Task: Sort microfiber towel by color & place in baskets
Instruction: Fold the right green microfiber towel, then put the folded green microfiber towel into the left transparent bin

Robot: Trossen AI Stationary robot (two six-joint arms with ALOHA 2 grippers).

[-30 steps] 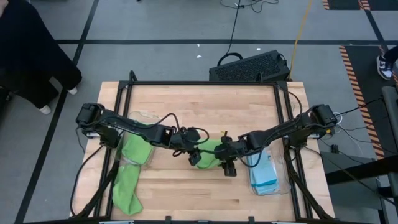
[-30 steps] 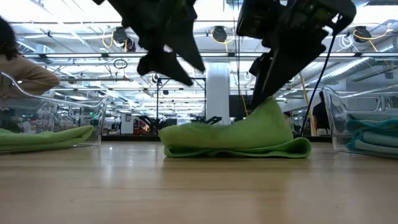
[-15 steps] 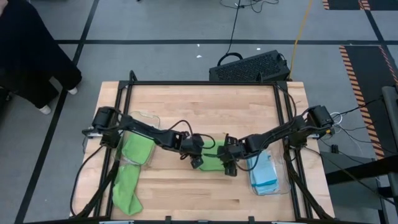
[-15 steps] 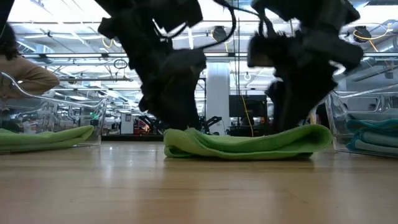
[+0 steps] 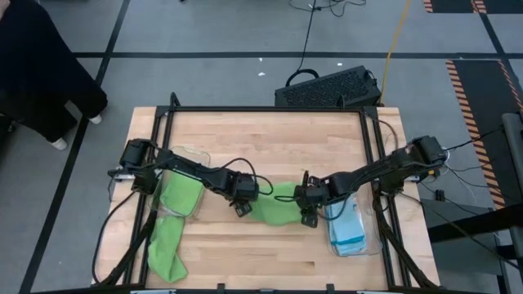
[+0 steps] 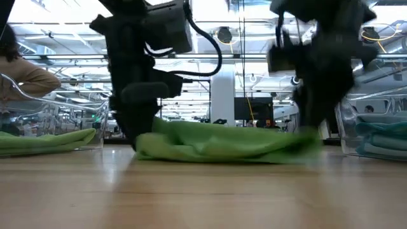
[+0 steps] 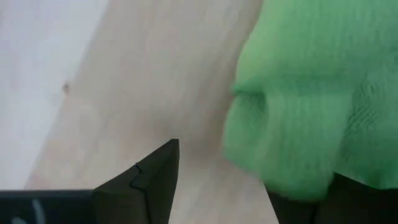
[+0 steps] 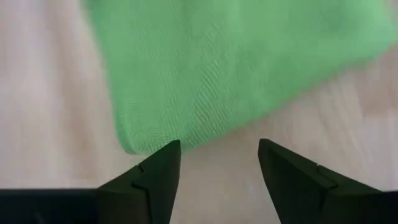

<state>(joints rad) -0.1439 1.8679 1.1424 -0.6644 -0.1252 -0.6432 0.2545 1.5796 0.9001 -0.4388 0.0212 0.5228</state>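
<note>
A lime green towel (image 5: 278, 208) lies flat on the table's middle, between my two grippers; the low view shows it as a low spread heap (image 6: 222, 141). My left gripper (image 5: 243, 206) is open at the towel's left end, low at the table (image 6: 137, 130). My right gripper (image 5: 306, 214) is open at its right end (image 6: 315, 124). In the right wrist view the towel's corner (image 8: 149, 134) lies just ahead of the open fingers (image 8: 217, 155). The left clear basket (image 5: 194, 155) holds green towels (image 5: 181, 194). The right clear basket (image 5: 373, 237) holds light blue towels (image 5: 347, 227). My left gripper (image 7: 230, 186) comes from above, pointing down, at the green towel's left edge (image 7: 261, 168). The cloth covers one fingertip, while the other finger (image 7: 158, 177) stands on bare wood beside it. The towel lies on the table. My right gripper: I cannot tell whether a fingertip (image 8: 165, 155) touches the towel's corner.
A green towel (image 5: 166, 245) trails from the left basket's near end onto the table. A black perforated crate (image 5: 327, 88) sits beyond the far edge. A person in dark clothes (image 5: 41, 73) stands past the far-left corner. Bare wood lies along the near and far edges.
The towel's right end, raised in a peak under my right gripper a second ago, has dropped flat. My left gripper came down to the table and moved left, and the towel's left end has spread out leftward with it. My right gripper has shifted a little to the right.
</note>
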